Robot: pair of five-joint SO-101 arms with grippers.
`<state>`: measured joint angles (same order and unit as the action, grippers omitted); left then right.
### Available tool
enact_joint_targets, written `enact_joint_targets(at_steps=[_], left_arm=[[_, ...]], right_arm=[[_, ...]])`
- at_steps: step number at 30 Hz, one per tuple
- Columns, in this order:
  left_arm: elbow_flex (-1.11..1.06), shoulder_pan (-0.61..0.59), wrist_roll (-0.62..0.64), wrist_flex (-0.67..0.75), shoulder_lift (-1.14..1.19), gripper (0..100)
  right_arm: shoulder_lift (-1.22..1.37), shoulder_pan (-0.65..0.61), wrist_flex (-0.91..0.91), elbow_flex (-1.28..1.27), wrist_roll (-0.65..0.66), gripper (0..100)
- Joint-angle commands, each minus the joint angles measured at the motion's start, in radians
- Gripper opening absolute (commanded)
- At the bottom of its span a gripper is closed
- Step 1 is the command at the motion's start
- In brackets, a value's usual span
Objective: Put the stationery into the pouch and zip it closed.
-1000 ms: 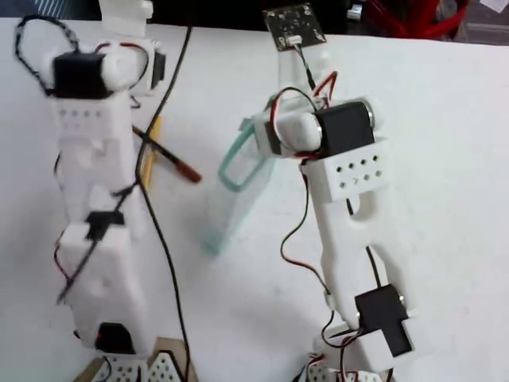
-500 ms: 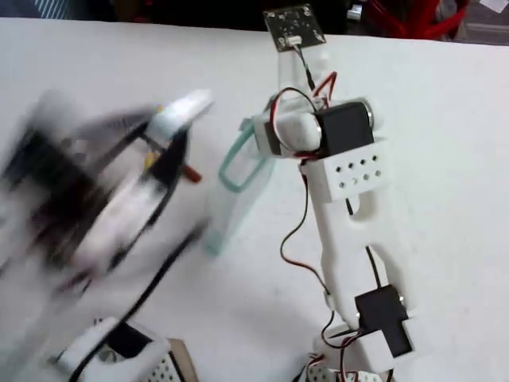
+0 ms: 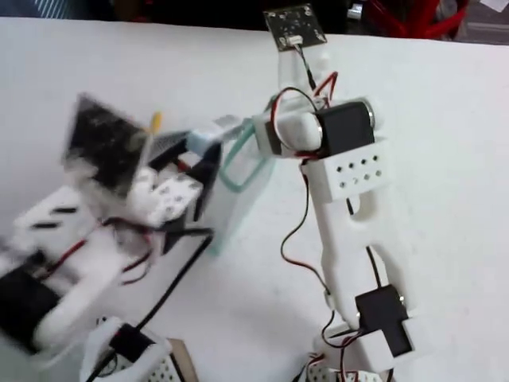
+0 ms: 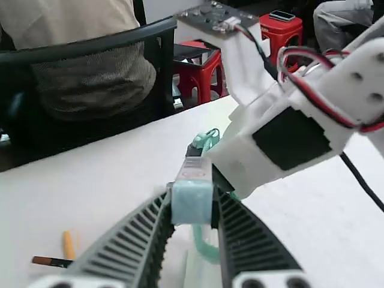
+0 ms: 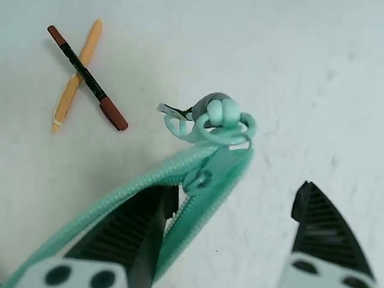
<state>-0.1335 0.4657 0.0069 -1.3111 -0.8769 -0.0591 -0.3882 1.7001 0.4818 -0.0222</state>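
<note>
Mint-green zip pouch (image 3: 237, 189): stands on its long edge on the white table (image 3: 445, 119), just left of centre in the high view, leaning from the upper centre down toward the left. Zip partly open; the two tracks part behind the slider. A knotted green pull (image 5: 219, 113) hangs at the end of the zip.

Right gripper (image 5: 239, 195): at the pouch's upper end. Claw spread wide, with nothing pinched between the fingers. One dark finger (image 5: 147, 231) lies between the parted zip tracks, seemingly in the pouch mouth; the other stands well apart over bare table.

Left gripper (image 4: 193, 207): left of centre in the high view, tip just beside the pouch's upper end and near the right arm's wrist. Claw closed firmly on a small pale green block (image 4: 192, 191), gripped on both sides by the ribbed fingers. The block resembles an eraser, but this cannot be confirmed.

Remaining stationery: an orange-yellow pencil (image 5: 75, 81) and a dark pen with a red-brown cap (image 5: 89, 79) lie crossed, touching, flat on the table. Both are outside the pouch and well apart from it. The pencil's tip shows in the high view above the left arm, left of centre.
</note>
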Motion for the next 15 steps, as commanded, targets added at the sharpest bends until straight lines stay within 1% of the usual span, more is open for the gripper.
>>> enact_joint_targets(at_steps=[1,4,7,11,15], left_arm=[[-0.221,0.015,0.081,0.186,-0.082,8],[-0.356,0.042,0.081,0.276,-0.170,8],[-0.462,0.067,0.080,0.325,-0.255,8],[-0.557,0.094,0.080,0.350,-0.321,9],[-0.609,0.113,0.077,0.359,-0.321,9]], right_arm=[[-0.031,0.005,0.012,0.002,0.000,30.1],[-0.079,0.005,0.010,-0.025,0.000,30.1],[-0.140,0.005,0.005,-0.054,0.000,30.1],[-0.171,-0.001,0.004,-0.058,0.000,30.1],[-0.171,0.002,0.002,-0.058,0.000,30.1]])
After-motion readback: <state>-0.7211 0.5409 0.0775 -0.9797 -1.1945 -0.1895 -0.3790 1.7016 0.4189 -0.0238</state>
